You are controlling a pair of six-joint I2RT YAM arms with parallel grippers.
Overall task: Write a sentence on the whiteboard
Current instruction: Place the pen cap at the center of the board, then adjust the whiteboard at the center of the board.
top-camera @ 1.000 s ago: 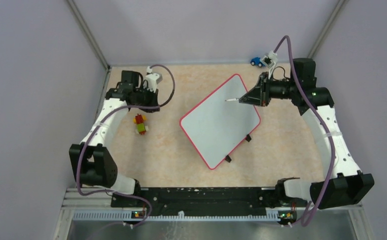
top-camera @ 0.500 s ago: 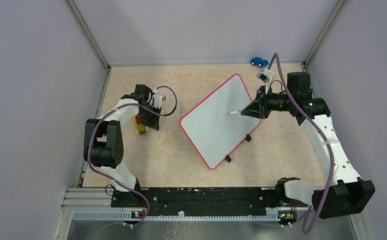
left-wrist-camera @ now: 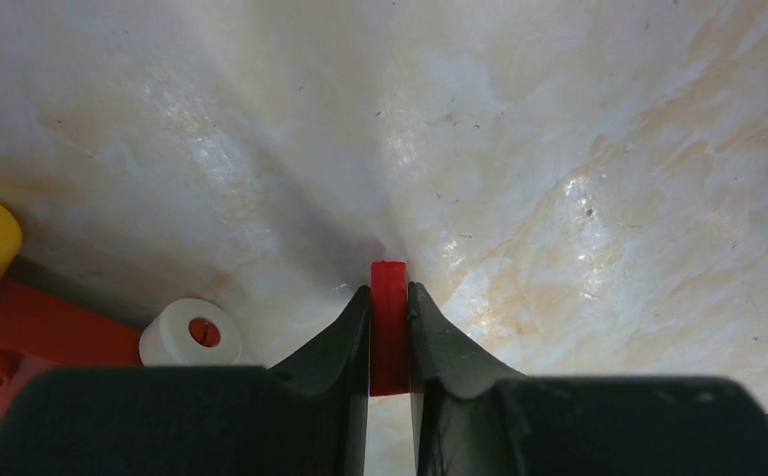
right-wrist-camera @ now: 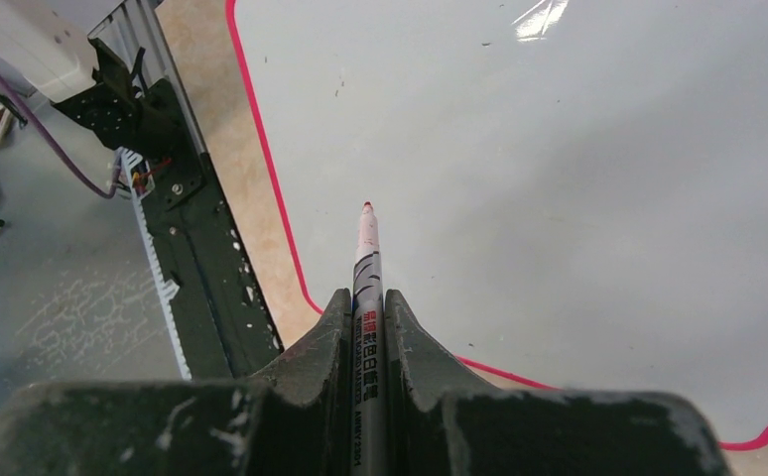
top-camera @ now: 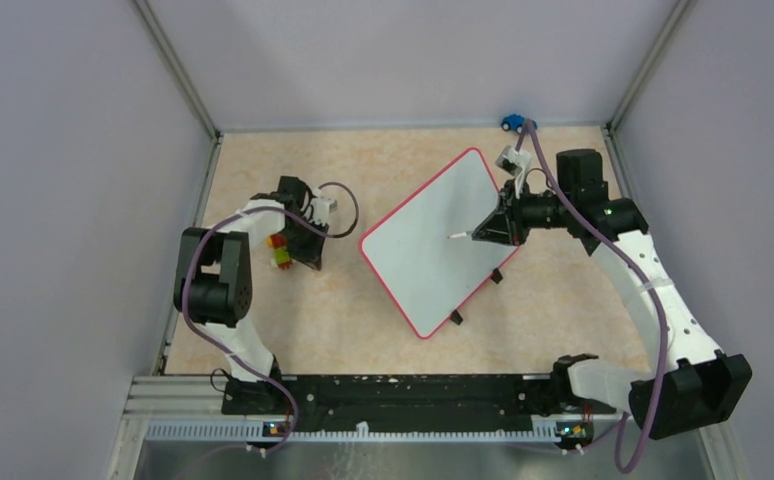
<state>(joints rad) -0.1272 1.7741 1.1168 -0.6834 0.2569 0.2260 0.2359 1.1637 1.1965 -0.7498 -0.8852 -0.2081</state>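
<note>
The whiteboard is pointed at, mid-face, by the marker clamped lengthwise in the right gripper; a red piece is pinched by the farther left gripper.

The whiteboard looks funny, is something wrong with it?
The whiteboard lies turned cornerwise on the table, and it is blank. The right pincer holds a marker over it; the left pincer pinches a small red piece. Nothing looks spilled or broken.

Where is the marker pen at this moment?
In the top view, the marker pen is right of centre, held in the right end effector, with its tip over the middle of the whiteboard.
</note>
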